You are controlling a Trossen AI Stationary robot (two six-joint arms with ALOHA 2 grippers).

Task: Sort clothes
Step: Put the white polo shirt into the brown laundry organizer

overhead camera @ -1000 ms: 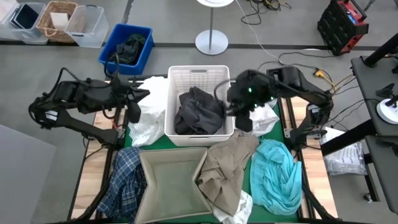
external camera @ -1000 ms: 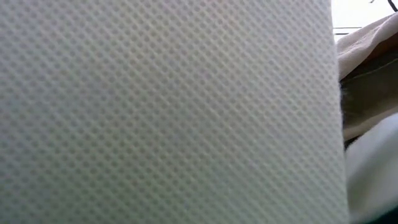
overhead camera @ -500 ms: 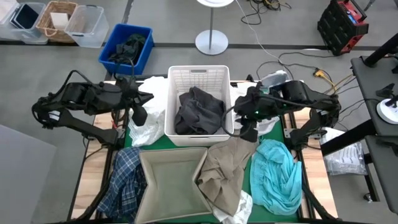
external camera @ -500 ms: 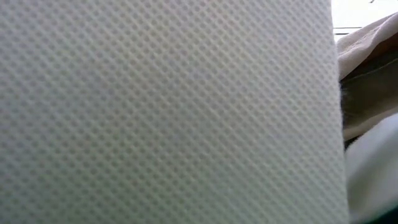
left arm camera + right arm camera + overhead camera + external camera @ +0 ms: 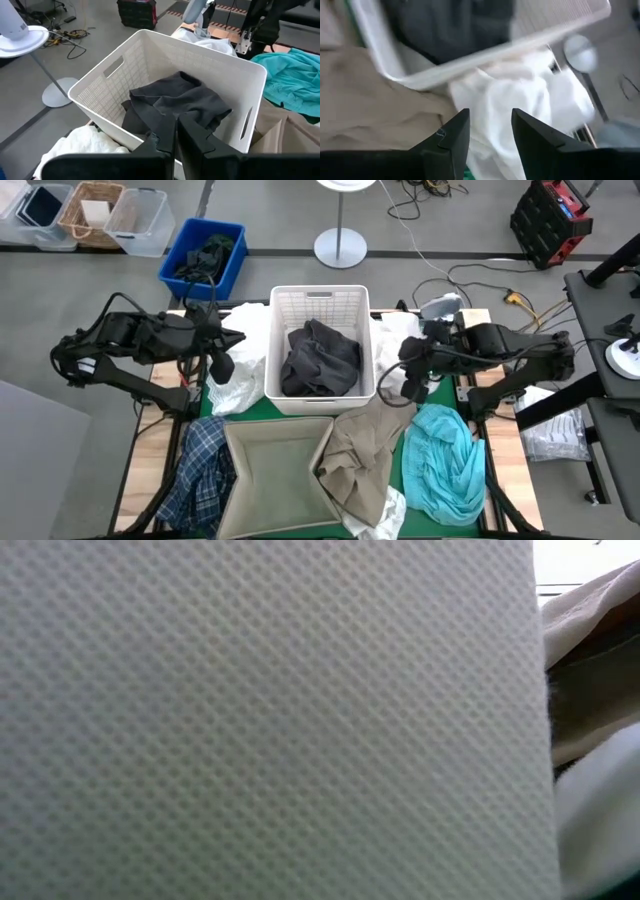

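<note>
Your right gripper (image 5: pixel 409 377) hangs with its fingers (image 5: pixel 451 140) parted and nothing between them; in the right wrist view a clear gap shows between the two dark tips. Directly ahead of those fingers lies a white garment (image 5: pixel 520 107), and just beyond it runs the rim of the white basket (image 5: pixel 485 52). The beige garment (image 5: pixel 365 110) lies off to one side of the fingers. You cannot tell from these views whether the tips touch the white cloth.

Your left gripper (image 5: pixel 216 361) is clenched: in the left wrist view its fingers (image 5: pixel 165 137) are pressed together with no cloth caught between them. Ahead of them sits the basket (image 5: pixel 215 65), with the dark grey garment (image 5: pixel 177 102) bunched inside it. Just beside the fingers, outside the basket wall, lies another white garment (image 5: pixel 82 147).

Note the remaining clothes in the overhead view. The teal garment (image 5: pixel 445 455) lies near your right gripper, on the side away from the basket. The beige garment (image 5: pixel 360 450) drapes over the edge of a beige fabric bin (image 5: pixel 275 470). The plaid shirt (image 5: pixel 200 470) lies on that bin's other side, well apart from your left fingers. A blue bin (image 5: pixel 180 255) with dark cloth stands on the floor beyond the table.

The low view is blocked by woven white fabric.
</note>
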